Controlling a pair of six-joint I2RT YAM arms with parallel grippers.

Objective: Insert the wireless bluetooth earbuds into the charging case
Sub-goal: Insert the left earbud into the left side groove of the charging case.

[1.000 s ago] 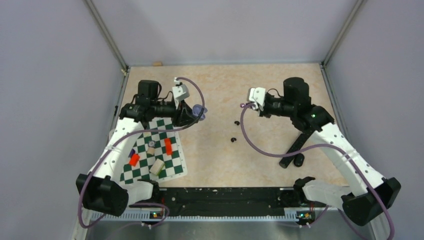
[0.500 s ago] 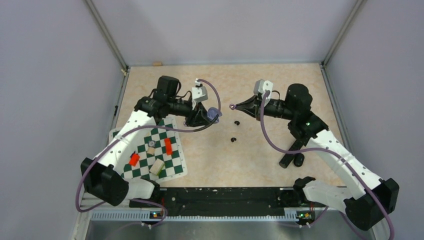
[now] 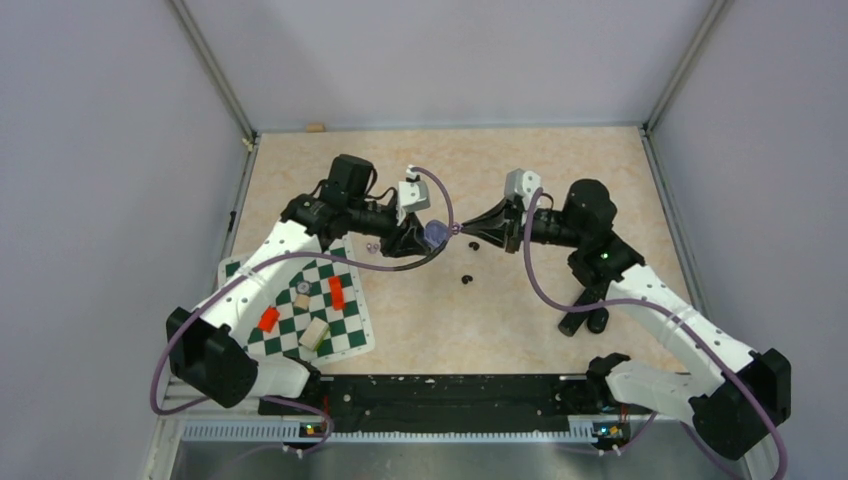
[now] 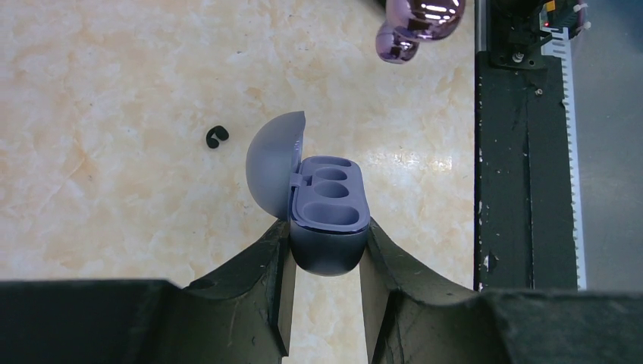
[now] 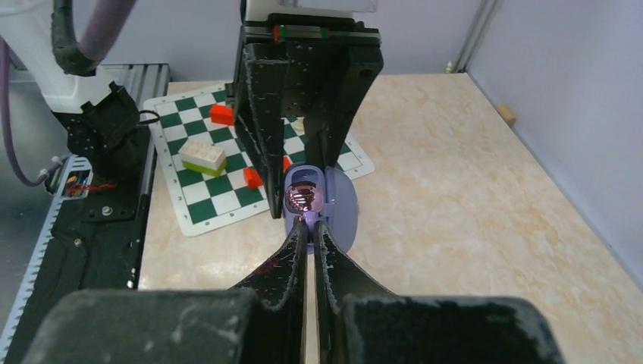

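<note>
My left gripper (image 4: pixel 326 250) is shut on the lavender-grey charging case (image 4: pixel 327 220) and holds it above the table with the lid (image 4: pixel 273 163) hinged open. Its wells look empty. My right gripper (image 5: pixel 311 222) is shut on a shiny lilac earbud (image 5: pixel 305 199), pinched by its stem and held right at the open case (image 5: pixel 337 205). That earbud also shows at the top of the left wrist view (image 4: pixel 421 19). In the top view the two gripper tips meet mid-table at the case (image 3: pixel 433 234). A tiny lilac speck (image 3: pixel 372 245), perhaps the other earbud, lies by the left wrist.
Two small black ear tips (image 3: pixel 473 244) (image 3: pixel 465 279) lie on the table below the grippers. A long black cylinder (image 3: pixel 585 300) lies under the right arm. A green chequered mat (image 3: pixel 345 335) with red blocks and a pale brick sits at the front left.
Both arms have swung towards the middle of the table. The left gripper brought the open case rightwards, the right brought the earbud leftwards, and their tips now meet.
</note>
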